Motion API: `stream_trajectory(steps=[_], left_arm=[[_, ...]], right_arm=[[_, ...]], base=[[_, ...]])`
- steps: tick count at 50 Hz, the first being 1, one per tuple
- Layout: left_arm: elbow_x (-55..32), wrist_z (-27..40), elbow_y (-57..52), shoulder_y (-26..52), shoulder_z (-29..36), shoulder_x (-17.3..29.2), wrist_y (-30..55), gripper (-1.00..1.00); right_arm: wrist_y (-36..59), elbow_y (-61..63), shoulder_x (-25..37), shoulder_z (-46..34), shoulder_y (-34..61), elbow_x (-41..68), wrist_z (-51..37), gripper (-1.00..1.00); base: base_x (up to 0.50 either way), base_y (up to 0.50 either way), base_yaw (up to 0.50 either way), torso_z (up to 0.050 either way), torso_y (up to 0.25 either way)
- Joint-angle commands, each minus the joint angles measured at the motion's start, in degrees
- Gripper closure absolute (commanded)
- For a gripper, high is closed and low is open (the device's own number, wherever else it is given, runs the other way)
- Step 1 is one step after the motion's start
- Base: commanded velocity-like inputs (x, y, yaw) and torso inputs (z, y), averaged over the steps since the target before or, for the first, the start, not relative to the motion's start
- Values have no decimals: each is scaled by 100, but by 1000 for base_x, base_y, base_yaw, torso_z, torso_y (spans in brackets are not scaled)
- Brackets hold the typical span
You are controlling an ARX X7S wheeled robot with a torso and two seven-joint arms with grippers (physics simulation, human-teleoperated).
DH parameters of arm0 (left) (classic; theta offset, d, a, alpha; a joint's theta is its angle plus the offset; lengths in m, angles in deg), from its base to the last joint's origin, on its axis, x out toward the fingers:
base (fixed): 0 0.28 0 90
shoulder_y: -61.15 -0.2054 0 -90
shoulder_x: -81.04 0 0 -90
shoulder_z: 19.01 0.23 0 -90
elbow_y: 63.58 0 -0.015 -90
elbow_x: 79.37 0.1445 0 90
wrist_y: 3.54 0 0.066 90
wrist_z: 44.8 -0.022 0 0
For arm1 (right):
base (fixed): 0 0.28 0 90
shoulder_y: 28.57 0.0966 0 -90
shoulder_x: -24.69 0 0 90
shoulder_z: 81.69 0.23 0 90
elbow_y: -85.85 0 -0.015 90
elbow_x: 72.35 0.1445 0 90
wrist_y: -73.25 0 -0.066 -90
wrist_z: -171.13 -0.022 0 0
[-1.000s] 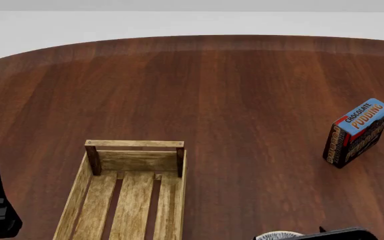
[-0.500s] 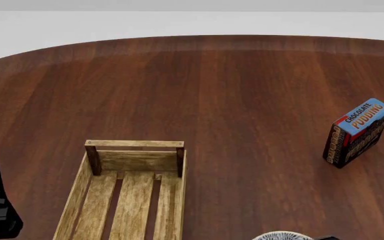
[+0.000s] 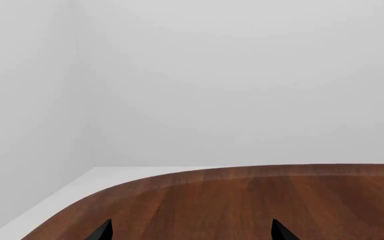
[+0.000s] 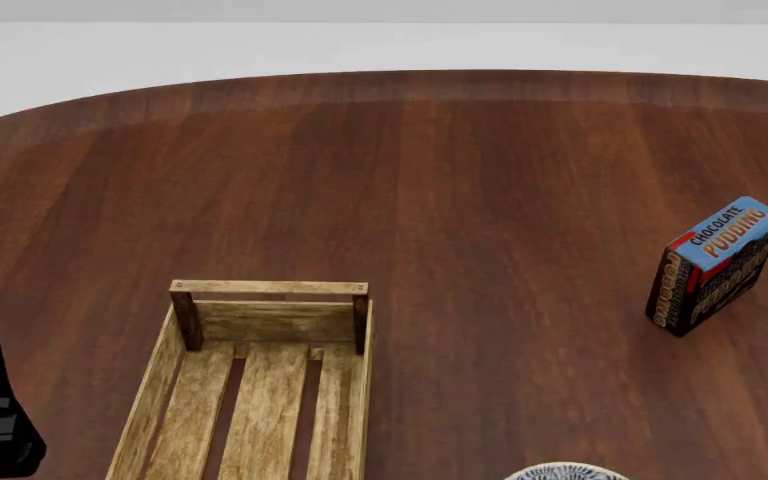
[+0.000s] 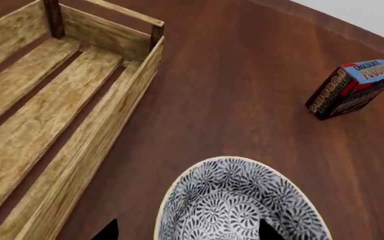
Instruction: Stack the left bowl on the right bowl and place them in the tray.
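The right tool (image 5: 185, 231) was open: in the right wrist view only its two dark fingertips (image 5: 106, 231) showed, set wide apart at the edge of the picture, and they held nothing. Partly between them lay a bowl (image 5: 242, 202), white with a fine dark pattern inside and a pale rim. The left tip stood outside the bowl's left rim and the right tip over its inside, but whether they touched it could not be told. In the head view only a thin arc of this bowl showed at the lower edge, and the right tool itself was out of that picture.

The left tool (image 3: 190, 231) was also open, with two dark tips (image 3: 102, 231) well apart above the bare wooden surface (image 3: 259, 200) and nothing between them. In the head view a part of it stood as a black pointed shape at the lower left, beside the tray (image 4: 192, 320) but apart from it.

The tray lay on the surface (image 4: 464, 180), its slatted bottom bare. In the right wrist view the tray's (image 5: 122, 100) long plank side ran near the bowl without touching it. A chocolate pudding box (image 4: 712, 265) stood far to the right, well apart from the tray and the bowl. Only one bowl could be seen in these pictures.
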Motion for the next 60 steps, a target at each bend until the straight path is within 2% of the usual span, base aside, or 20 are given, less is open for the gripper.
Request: stream_trajectory(steps=[1, 9, 22, 60], left_arm=[[-24, 21, 20, 33, 22, 18, -5, -100], [-17, 30, 58, 70, 91, 28, -20, -100], [-21, 52, 66, 80, 151, 52, -42, -100], [-18, 126, 133, 59, 296, 106, -133, -100]], right_arm=[[-197, -410, 4, -223, -24, -14, 40, -100], [-338, -727, 37, -456, 16, -69, 65, -100], [-633, -1132, 18, -392, -21, -60, 130, -100], [-792, -1943, 77, -734, 141, -58, 283, -100]], base=[[0, 0, 0, 0, 0], [0, 0, 0, 0, 0], [0, 0, 0, 0, 0], [0, 0, 0, 0, 0]])
